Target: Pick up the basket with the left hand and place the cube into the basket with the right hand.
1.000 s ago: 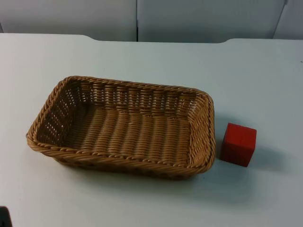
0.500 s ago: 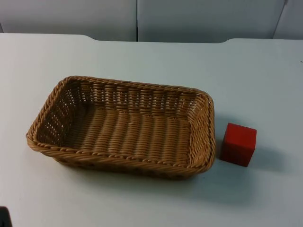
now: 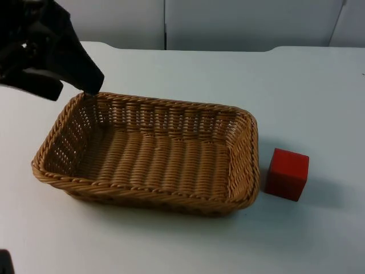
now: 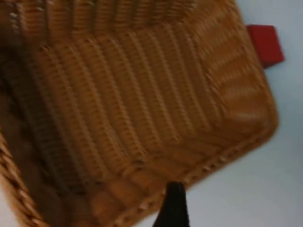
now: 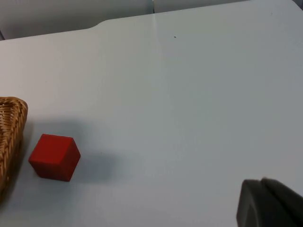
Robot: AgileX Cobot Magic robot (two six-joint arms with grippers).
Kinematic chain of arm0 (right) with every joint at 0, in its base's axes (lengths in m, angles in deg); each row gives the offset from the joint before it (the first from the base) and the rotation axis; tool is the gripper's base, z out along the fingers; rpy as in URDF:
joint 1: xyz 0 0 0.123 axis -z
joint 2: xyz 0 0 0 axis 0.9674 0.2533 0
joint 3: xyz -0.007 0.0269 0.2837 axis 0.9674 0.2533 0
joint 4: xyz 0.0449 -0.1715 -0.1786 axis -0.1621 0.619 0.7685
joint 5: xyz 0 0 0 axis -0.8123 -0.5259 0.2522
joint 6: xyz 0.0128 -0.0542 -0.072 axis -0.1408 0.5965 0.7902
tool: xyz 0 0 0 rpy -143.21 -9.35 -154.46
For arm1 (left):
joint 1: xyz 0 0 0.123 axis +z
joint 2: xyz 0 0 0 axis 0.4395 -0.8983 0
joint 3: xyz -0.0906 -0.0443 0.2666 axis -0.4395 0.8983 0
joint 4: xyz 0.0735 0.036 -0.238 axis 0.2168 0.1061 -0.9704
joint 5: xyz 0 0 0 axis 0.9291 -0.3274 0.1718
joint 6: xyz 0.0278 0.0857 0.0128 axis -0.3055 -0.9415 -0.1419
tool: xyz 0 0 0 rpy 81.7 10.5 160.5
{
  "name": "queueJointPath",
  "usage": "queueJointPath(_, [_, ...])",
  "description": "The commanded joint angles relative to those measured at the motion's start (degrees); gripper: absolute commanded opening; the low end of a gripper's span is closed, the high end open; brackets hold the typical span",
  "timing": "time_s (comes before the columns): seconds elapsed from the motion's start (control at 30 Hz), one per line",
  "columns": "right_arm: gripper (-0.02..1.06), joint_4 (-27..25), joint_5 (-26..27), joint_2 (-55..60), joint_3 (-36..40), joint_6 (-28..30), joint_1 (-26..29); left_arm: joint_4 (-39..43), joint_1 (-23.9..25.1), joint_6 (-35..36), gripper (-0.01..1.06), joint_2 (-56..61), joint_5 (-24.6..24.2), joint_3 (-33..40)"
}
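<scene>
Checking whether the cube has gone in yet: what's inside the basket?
Nothing lies in the wicker basket; its woven floor shows bare. The red cube sits outside on the table.

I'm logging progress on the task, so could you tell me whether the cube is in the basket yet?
Not yet. The red cube sits on the table beside the empty basket, just off its short end.

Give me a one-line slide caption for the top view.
Left claw above the wicker basket's far left corner, red cube on the white table beside it.

one basket (image 3: 149,153), one red cube (image 3: 287,174)
</scene>
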Motion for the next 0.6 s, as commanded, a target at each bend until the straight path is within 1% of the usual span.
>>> queueJointPath(0.0, [0.0,-0.3,0.2,-0.2,0.3,0.2,-0.1,3.8,-0.4,0.2,0.68,-4.2,4.2,-2.4])
queueJointPath(0.03, [0.0,-0.3,0.2,-0.2,0.3,0.2,-0.1,4.7,-0.4,0.4,0.68,-5.3,5.4,-2.9])
queueJointPath(0.1, [0.0,-0.3,0.2,-0.2,0.3,0.2,-0.1,7.8,-0.4,1.4,0.68,-9.6,10.1,-4.5])
queueJointPath(0.13, [0.0,-0.3,0.2,-0.2,0.3,0.2,-0.1,7.8,-0.4,1.4,0.68,-9.6,10.1,-4.5])
queueJointPath(0.17, [0.0,-0.3,0.2,-0.2,0.3,0.2,-0.1,8.6,-0.4,1.4,0.68,-11.2,12.4,-4.6])
queueJointPath(0.3, [0.0,-0.3,0.2,-0.2,0.3,0.2,-0.1,12.7,-0.4,1.4,0.68,-16.2,18.4,-5.1])
queueJointPath(0.33, [0.0,-0.3,0.2,-0.2,0.3,0.2,-0.1,12.7,-0.4,1.4,0.68,-16.2,18.4,-5.1])
queueJointPath(0.47, [0.0,-0.3,0.2,-0.2,0.3,0.2,-0.1,13.6,-0.4,1.4,0.68,-20.4,21.9,-5.1])
queueJointPath(0.57, [0.0,-0.3,0.2,-0.2,0.3,0.2,-0.1,13.6,-0.4,1.4,0.68,-22.3,23.3,-5.1])
